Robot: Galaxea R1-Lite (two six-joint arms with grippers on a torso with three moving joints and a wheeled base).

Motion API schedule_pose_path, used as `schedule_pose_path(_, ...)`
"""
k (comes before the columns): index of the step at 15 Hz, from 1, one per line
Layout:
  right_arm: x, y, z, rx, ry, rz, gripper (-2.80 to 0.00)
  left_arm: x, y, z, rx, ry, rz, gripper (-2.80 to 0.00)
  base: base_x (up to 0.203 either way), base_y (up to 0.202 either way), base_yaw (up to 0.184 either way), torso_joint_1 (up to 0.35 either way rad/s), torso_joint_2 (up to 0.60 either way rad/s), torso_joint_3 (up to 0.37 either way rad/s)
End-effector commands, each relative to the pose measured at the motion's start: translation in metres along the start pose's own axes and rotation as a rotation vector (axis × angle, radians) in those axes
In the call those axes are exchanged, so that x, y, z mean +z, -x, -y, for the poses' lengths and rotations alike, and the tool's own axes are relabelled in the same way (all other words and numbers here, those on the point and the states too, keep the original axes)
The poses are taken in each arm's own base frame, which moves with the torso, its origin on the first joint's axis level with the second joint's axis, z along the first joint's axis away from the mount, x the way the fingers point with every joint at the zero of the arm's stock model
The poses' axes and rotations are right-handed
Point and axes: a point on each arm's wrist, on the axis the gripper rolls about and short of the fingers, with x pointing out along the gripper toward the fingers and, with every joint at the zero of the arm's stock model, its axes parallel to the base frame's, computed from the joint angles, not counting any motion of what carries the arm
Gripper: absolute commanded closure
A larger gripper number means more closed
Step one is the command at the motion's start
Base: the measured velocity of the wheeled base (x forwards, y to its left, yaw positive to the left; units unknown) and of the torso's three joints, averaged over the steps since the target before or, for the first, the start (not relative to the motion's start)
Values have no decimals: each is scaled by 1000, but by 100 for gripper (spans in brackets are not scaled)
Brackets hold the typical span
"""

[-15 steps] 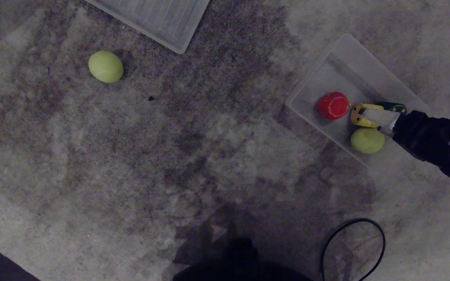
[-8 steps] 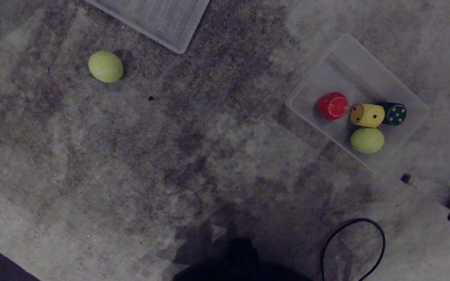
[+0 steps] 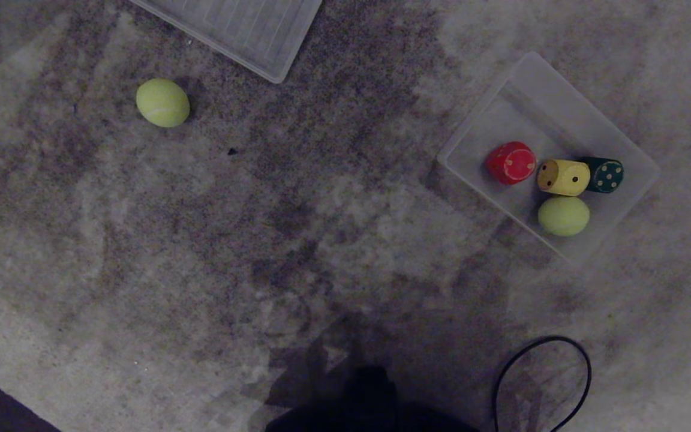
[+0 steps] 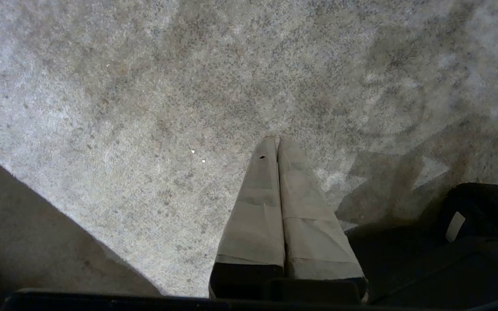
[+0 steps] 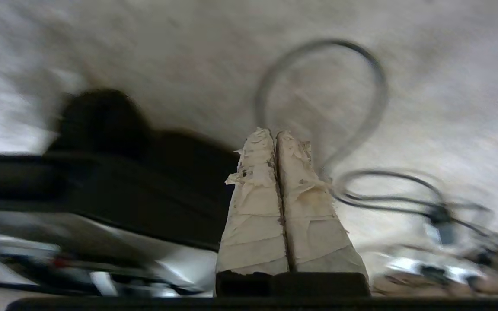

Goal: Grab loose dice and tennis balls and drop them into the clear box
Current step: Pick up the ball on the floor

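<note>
The clear box [image 3: 525, 78] lies on the carpet at the right of the head view. Inside it sit a red die [image 3: 511, 162], a yellow die [image 3: 564, 177], a dark green die [image 3: 604, 174] and a tennis ball [image 3: 563, 216]. Another tennis ball [image 3: 162, 102] lies loose on the carpet at the upper left. Neither arm shows in the head view. My right gripper [image 5: 275, 134] is shut and empty, hanging over carpet near a looped cable. The left gripper [image 4: 276, 140] is shut and empty above bare carpet.
A flat ribbed translucent lid [image 3: 243, 30] lies at the top edge of the head view. A black cable loop [image 3: 540, 378] rests on the carpet at the lower right, and the cable loop [image 5: 322, 99] also shows ahead of the right gripper. My dark base [image 3: 369, 402] fills the bottom centre.
The right arm has pulled back from over the clear box and left the head view at the lower right. The yellow and green dice it covered now show in the box.
</note>
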Motion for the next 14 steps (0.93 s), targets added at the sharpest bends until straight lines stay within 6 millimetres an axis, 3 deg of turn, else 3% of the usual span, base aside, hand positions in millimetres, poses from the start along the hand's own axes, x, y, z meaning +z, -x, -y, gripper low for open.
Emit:
schedule_pose_path(1,-26,15,3,-58,34,98,0,0,0,0,1,0,-3,0,0,0,0,0,0,0)
schedule_pose_path(6,-46,25,4,-106,122,263,0,0,0,0,1,0,-3,0,0,0,0,0,0,0)
schedule_pose_path(14,-48,26,4,-109,106,284,0,0,0,0,1,0,-3,0,0,0,0,0,0,0)
